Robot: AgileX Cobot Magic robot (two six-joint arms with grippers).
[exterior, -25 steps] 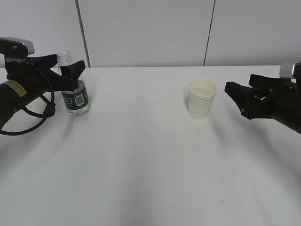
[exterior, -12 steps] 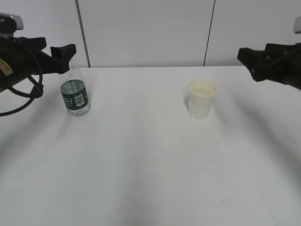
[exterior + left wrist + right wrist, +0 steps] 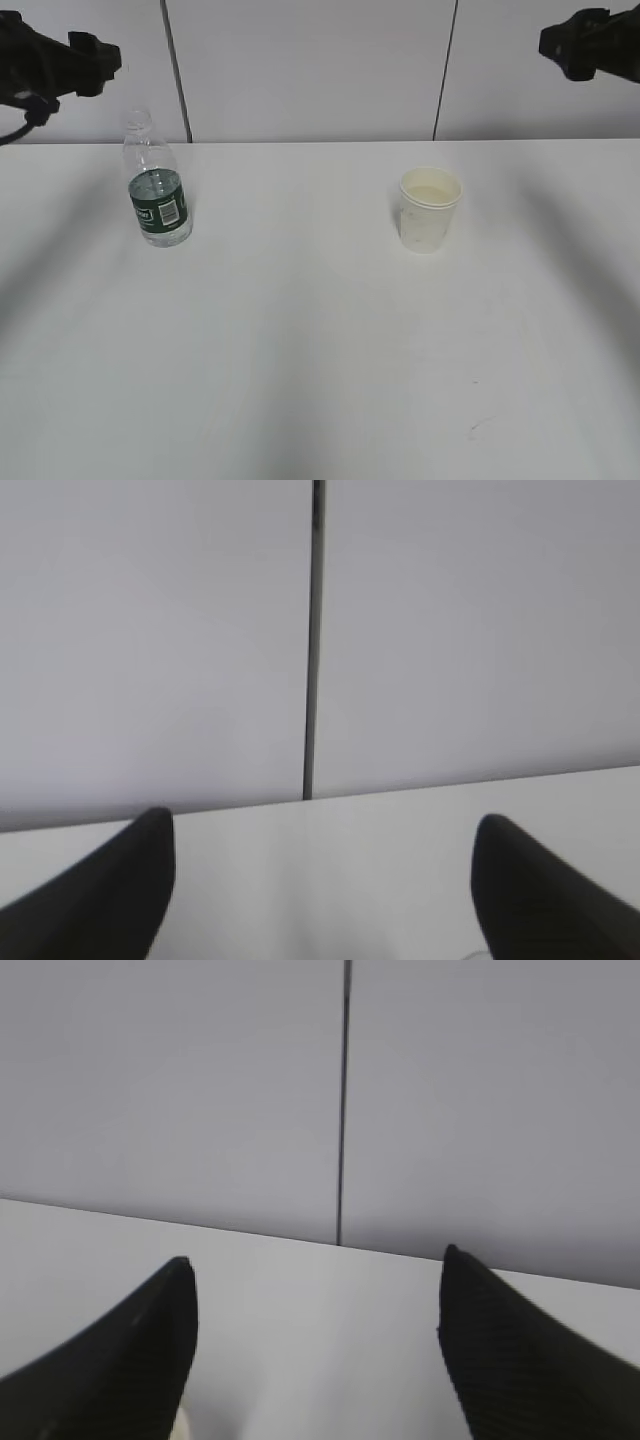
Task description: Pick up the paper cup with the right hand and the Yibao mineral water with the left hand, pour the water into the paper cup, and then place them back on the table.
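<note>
The Yibao mineral water bottle (image 3: 157, 193), clear with a dark green label and no cap, stands upright on the white table (image 3: 300, 330) at the left. The cream paper cup (image 3: 429, 208) stands upright right of centre with water in it. My left gripper (image 3: 95, 52) is open and empty, raised high above and left of the bottle. My right gripper (image 3: 555, 42) is open and empty, raised high above and right of the cup. In the left wrist view the gripper (image 3: 322, 880) shows two spread black fingers with the bottle's top just showing at the bottom edge. In the right wrist view the gripper (image 3: 315, 1345) is likewise spread.
A pale grey panelled wall (image 3: 310, 70) with dark vertical seams stands behind the table's far edge. A small dark mark (image 3: 478, 428) lies on the table near the front right.
Both arms have risen and drawn back, the left away from the bottle and the right away from the cup. Bottle and cup have stayed where they stood.
</note>
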